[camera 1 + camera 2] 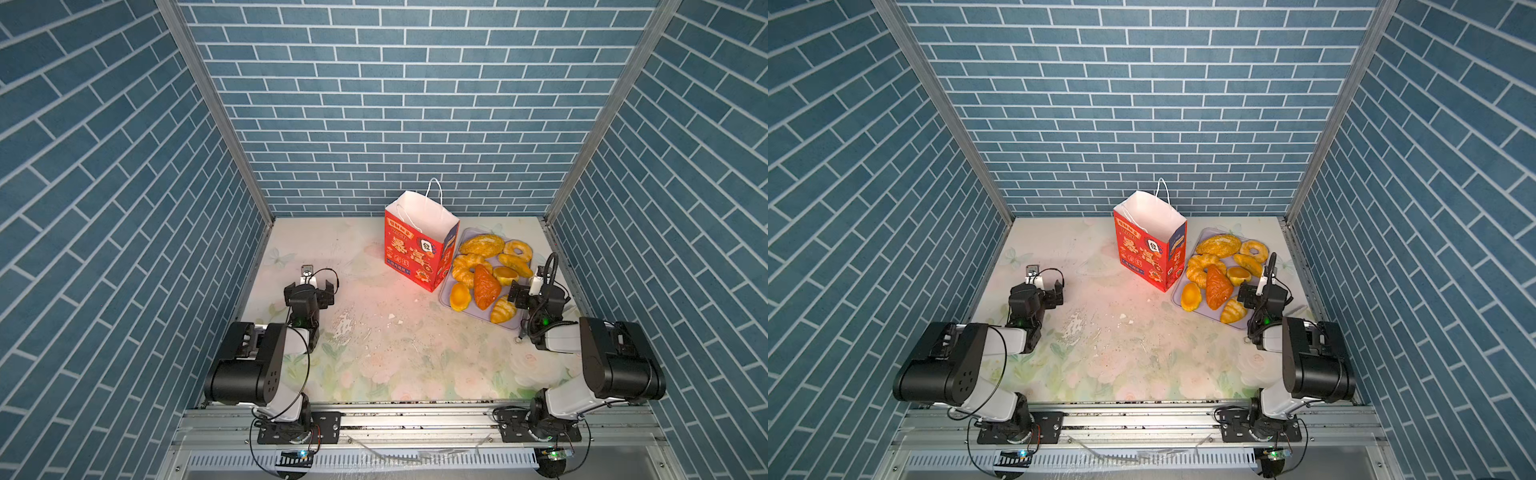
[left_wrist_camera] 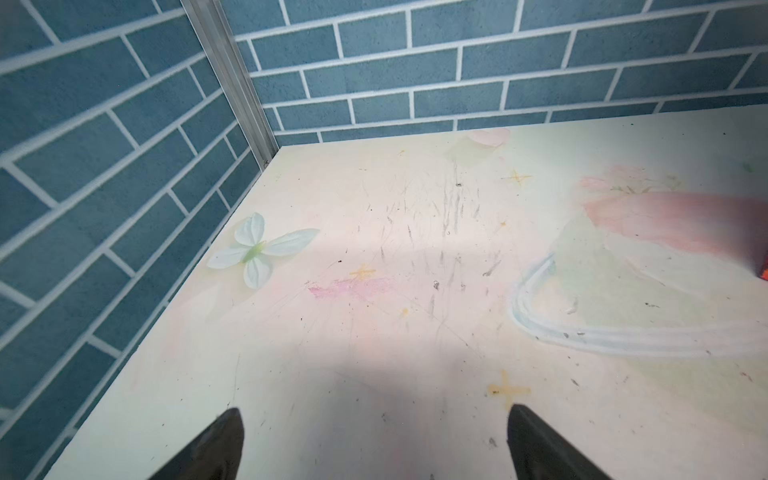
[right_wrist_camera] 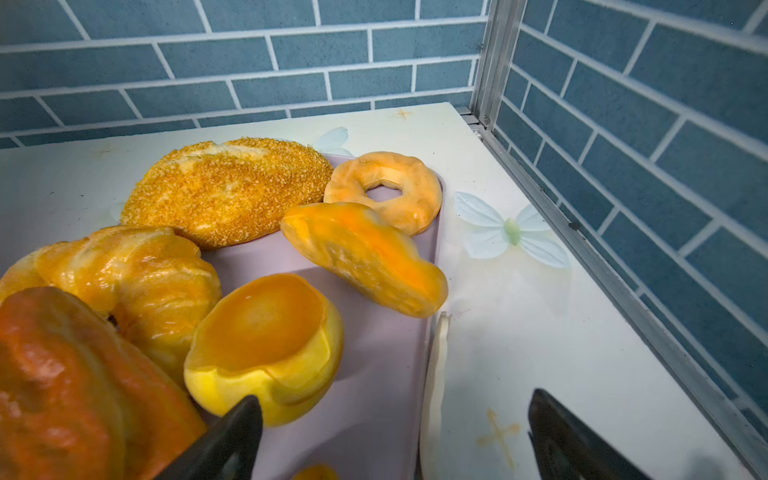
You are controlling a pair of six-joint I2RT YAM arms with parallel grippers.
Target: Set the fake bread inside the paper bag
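Note:
The red paper bag (image 1: 419,249) (image 1: 1148,249) stands upright and open at the table's back middle; only a red corner (image 2: 763,272) of it shows in the left wrist view. The fake bread lies to its right: a seeded loaf (image 1: 482,244) (image 3: 228,191), a ring doughnut (image 1: 518,250) (image 3: 382,189), croissants (image 1: 467,268), a reddish triangular pastry (image 1: 485,286) and a yellow tart (image 3: 262,345). My right gripper (image 1: 536,291) (image 1: 1262,291) (image 3: 395,401) is open over the pile's near right edge, one finger beside the tart. My left gripper (image 1: 311,286) (image 1: 1042,291) (image 2: 374,415) is open over bare table at the left.
The pastries rest on a flat lilac tray (image 1: 478,312) (image 3: 374,374), close to the right wall's metal rail (image 3: 623,291). A white strip (image 3: 434,374) lies along the tray's edge. White scraps (image 1: 345,324) dot the floral tabletop. Blue brick walls enclose three sides.

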